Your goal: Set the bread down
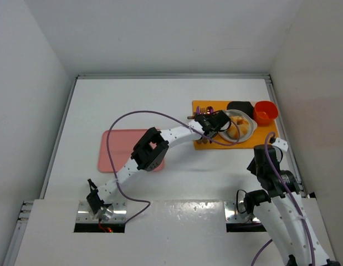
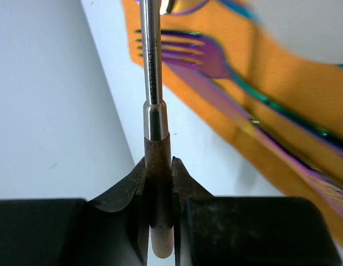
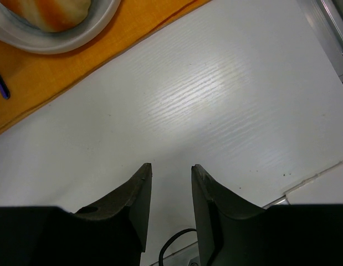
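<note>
The bread (image 1: 241, 127) is a golden-brown bun lying in a white plate (image 1: 251, 128) on the orange mat (image 1: 207, 106). Its edge also shows in the right wrist view (image 3: 49, 12), inside the plate's rim (image 3: 66, 40). My left gripper (image 1: 204, 119) hovers over the mat's left part, just left of the plate. It is shut (image 2: 158, 163) on a utensil with a brown wooden handle and a steel shaft (image 2: 152, 61); its head is cut off by the frame. My right gripper (image 3: 171, 169) is open and empty above the bare table, in front of the mat's right part.
An iridescent purple fork (image 2: 201, 52) and a matching knife (image 2: 243, 124) lie on the orange mat (image 2: 287, 83). A black cup (image 1: 240, 107) and a red-orange cup (image 1: 265, 112) stand at the mat's far side. A pink tray (image 1: 121, 149) lies left of centre.
</note>
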